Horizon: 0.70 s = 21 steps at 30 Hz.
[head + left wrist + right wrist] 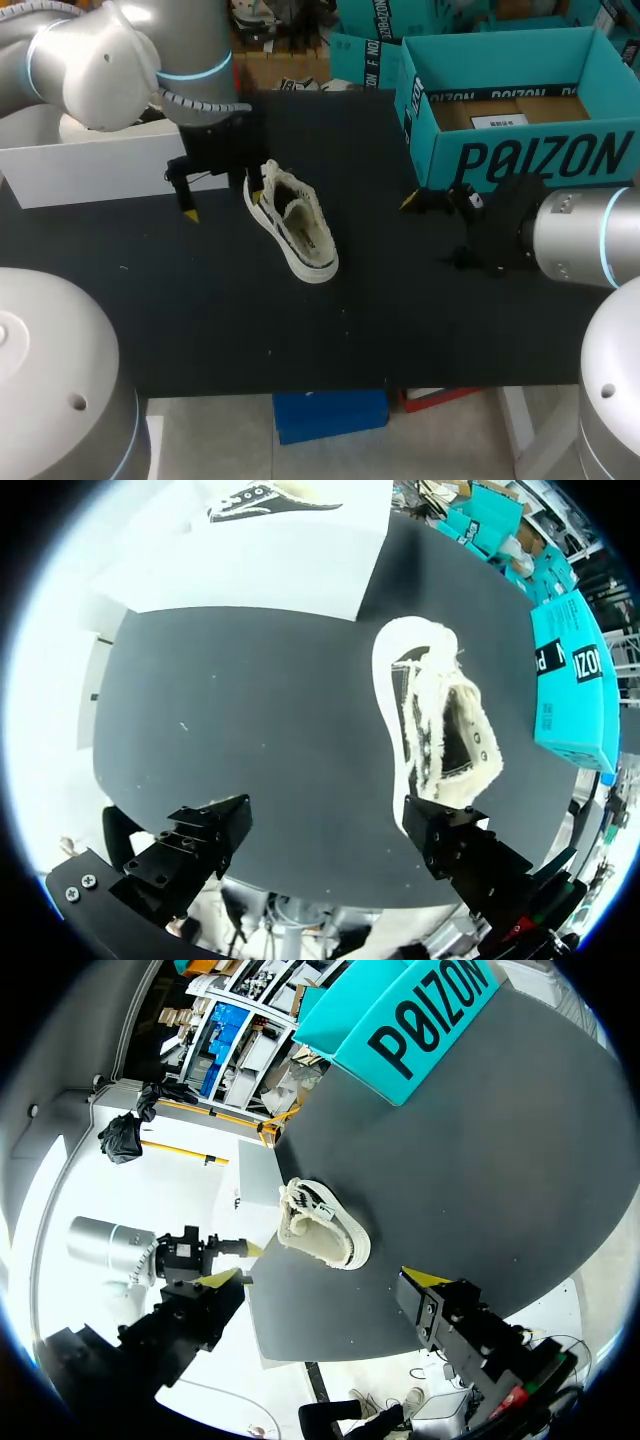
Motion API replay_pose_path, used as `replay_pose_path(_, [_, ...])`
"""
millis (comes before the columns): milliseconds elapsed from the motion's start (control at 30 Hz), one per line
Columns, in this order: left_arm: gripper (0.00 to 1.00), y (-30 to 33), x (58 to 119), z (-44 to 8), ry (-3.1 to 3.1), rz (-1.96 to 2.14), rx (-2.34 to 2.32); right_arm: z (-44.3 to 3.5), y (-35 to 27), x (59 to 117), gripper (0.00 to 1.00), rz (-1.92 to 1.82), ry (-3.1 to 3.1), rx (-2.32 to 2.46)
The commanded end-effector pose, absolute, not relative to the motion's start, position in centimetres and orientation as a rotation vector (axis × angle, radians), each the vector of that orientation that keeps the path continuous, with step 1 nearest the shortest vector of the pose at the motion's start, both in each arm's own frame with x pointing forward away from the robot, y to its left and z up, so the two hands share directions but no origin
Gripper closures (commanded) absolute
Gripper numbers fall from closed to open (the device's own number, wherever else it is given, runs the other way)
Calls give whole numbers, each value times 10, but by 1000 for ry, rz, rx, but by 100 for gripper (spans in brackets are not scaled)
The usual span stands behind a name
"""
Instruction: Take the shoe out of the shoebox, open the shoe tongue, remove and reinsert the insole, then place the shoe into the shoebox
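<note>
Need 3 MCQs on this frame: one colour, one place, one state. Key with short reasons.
1. What colour is the open shoebox? A) red B) teal C) white
2. Where is the shoe? A) on the table B) in the shoebox C) lifted off the table
3. What state is the left pincer in? A) shut on the shoe B) shut on the shoebox C) open, empty

Key:
1. B: its walls are teal.
2. A: it lies on the black top, apart from the shoebox.
3. C: its fingers stand wide apart with nothing between them.
</note>
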<state>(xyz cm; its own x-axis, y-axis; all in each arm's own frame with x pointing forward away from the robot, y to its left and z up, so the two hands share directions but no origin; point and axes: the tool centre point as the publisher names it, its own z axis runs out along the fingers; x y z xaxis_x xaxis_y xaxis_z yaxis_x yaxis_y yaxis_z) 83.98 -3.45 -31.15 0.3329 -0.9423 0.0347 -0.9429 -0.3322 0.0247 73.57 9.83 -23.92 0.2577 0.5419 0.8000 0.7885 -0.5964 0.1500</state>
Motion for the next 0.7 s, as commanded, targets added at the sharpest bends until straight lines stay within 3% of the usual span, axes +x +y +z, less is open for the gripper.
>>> replay_pose_path(33, [0,-31,837,-313,-1783,67,2519,-240,92,734,0,-1235,-1228,-2224])
replay_pose_path(700, [0,-63,864,-302,-1676,154,2427,-240,92,734,0,-1235,-1228,-2224])
